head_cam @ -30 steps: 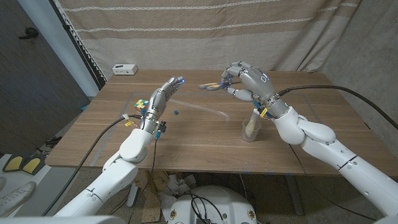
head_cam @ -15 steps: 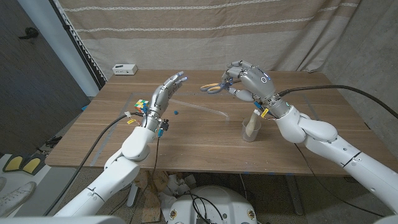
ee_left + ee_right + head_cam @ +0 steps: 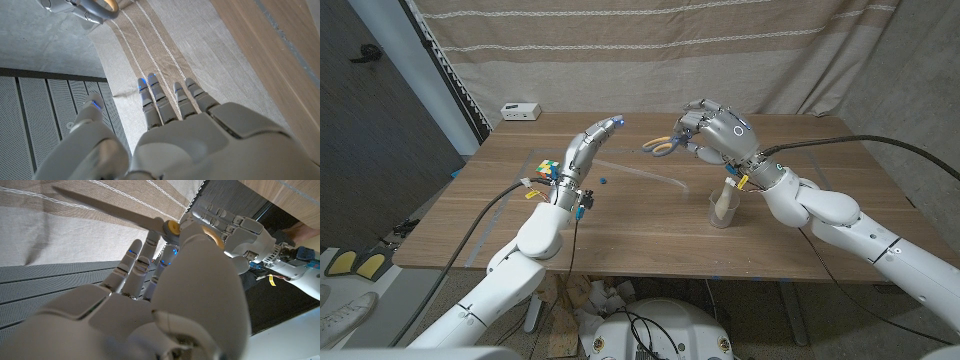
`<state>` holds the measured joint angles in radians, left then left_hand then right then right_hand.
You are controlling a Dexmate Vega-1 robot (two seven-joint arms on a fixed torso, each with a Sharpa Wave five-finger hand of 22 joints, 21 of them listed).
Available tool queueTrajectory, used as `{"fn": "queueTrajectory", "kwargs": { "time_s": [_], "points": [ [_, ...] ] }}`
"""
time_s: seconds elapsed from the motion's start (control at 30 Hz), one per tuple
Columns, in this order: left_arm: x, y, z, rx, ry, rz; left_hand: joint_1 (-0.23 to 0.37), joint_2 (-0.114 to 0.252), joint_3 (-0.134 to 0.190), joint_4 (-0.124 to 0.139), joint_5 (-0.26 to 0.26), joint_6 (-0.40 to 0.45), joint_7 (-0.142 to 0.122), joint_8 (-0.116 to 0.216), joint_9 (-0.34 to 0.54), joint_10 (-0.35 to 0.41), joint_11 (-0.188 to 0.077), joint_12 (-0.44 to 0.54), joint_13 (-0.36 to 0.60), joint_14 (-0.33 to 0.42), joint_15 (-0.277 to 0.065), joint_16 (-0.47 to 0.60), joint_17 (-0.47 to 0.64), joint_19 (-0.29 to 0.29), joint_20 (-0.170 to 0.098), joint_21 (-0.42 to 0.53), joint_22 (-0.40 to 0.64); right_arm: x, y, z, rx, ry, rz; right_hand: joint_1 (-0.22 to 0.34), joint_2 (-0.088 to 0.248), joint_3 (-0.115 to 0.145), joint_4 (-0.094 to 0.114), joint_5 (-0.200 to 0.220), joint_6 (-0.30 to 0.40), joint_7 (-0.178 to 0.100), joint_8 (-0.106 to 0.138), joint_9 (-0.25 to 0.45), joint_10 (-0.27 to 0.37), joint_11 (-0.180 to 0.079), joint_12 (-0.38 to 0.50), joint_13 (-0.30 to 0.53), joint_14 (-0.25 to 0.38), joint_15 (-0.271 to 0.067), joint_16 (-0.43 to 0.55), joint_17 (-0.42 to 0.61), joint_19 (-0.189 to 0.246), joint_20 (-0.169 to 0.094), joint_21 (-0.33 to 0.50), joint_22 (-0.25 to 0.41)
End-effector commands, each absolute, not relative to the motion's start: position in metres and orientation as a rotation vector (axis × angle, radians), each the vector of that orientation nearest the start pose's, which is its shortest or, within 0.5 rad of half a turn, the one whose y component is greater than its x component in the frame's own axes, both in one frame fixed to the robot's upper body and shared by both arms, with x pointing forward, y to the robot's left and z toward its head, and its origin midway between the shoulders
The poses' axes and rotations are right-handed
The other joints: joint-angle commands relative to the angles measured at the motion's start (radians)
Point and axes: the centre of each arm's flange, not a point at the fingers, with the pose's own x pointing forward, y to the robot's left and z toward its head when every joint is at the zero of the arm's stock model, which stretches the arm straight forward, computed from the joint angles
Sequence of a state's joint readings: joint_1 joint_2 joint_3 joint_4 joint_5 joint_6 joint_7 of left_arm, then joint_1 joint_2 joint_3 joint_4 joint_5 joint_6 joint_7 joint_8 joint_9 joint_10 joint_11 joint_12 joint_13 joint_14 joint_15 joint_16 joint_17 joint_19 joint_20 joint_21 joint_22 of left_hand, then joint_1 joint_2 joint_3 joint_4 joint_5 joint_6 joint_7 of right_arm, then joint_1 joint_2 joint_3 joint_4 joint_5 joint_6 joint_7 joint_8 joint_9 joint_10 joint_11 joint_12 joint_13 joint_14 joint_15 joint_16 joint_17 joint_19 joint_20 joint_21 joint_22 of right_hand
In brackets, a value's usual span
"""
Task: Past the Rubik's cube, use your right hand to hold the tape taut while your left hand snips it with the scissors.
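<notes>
— Yellow-handled scissors (image 3: 663, 146) in the right hand (image 3: 718, 133), gripped above the desk (image 3: 650, 215); right wrist cam shows the blades shut.
— Left hand (image 3: 588, 150)?
— Fingers straight, holding nothing, at 9 o'clock of the scissors. Rubik's cube (image 3: 548, 170) by its wrist.

I see even, soft indoor light across the wooden surface (image 3: 650, 215), with faint shadows under my arms and mild wide-angle bending at the edges. Both wrist views look sharp farther off but blur up close, where my left hand (image 3: 200, 140) and right hand (image 3: 150, 310) loom large.
</notes>
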<state>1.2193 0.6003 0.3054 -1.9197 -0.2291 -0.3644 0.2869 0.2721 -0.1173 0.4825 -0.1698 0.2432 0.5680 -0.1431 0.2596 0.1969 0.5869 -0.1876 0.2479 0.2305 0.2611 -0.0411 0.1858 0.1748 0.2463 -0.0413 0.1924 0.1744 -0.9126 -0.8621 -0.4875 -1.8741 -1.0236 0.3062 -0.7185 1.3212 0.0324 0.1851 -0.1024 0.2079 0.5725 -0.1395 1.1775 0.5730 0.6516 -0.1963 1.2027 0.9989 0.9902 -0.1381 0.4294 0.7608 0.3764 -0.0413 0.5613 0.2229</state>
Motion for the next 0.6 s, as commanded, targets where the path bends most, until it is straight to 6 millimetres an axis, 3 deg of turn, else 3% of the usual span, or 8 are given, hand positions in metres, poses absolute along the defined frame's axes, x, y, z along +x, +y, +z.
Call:
{"fn": "queueTrajectory", "kwargs": {
  "time_s": [0.03, 0.6],
  "points": [
    [0.4883, 0.2145, -0.0178, 0.193, -0.958, -0.130, 0.019, -0.002, 0.010, -0.003, -0.002, 0.014, 0.009, 0.008, 0.003, 0.005, -0.004, 0.007, 0.004, -0.003, -0.138, 0.001, 0.002, 0.005, -0.077, 0.002, 0.002, 0.4822, -0.1735, 0.0302, -1.539, -1.661, -0.204, 0.132, 0.139, 0.003, 0.006, 0.004, 0.001, -0.010, 0.009, 0.007, -0.006, -0.005, 0.006, 0.006, 0.025, -0.102, -0.002, 0.008, -0.009, -0.113, 0.010, 0.003],
    [0.4839, 0.2173, -0.0176, 0.241, -0.955, -0.079, 0.078, -0.023, 0.022, -0.009, 0.000, 0.072, 0.017, 0.028, 0.009, 0.007, -0.004, 0.007, 0.011, 0.002, -0.131, 0.003, 0.002, 0.008, -0.069, 0.002, 0.001, 0.4834, -0.1696, 0.0327, -1.595, -1.681, -0.218, 0.131, 0.141, 0.007, 0.008, 0.007, -0.008, -0.015, 0.020, 0.004, -0.016, -0.005, 0.014, 0.014, 0.031, -0.102, -0.017, 0.026, -0.027, -0.111, 0.032, 0.000]
  ]
}}
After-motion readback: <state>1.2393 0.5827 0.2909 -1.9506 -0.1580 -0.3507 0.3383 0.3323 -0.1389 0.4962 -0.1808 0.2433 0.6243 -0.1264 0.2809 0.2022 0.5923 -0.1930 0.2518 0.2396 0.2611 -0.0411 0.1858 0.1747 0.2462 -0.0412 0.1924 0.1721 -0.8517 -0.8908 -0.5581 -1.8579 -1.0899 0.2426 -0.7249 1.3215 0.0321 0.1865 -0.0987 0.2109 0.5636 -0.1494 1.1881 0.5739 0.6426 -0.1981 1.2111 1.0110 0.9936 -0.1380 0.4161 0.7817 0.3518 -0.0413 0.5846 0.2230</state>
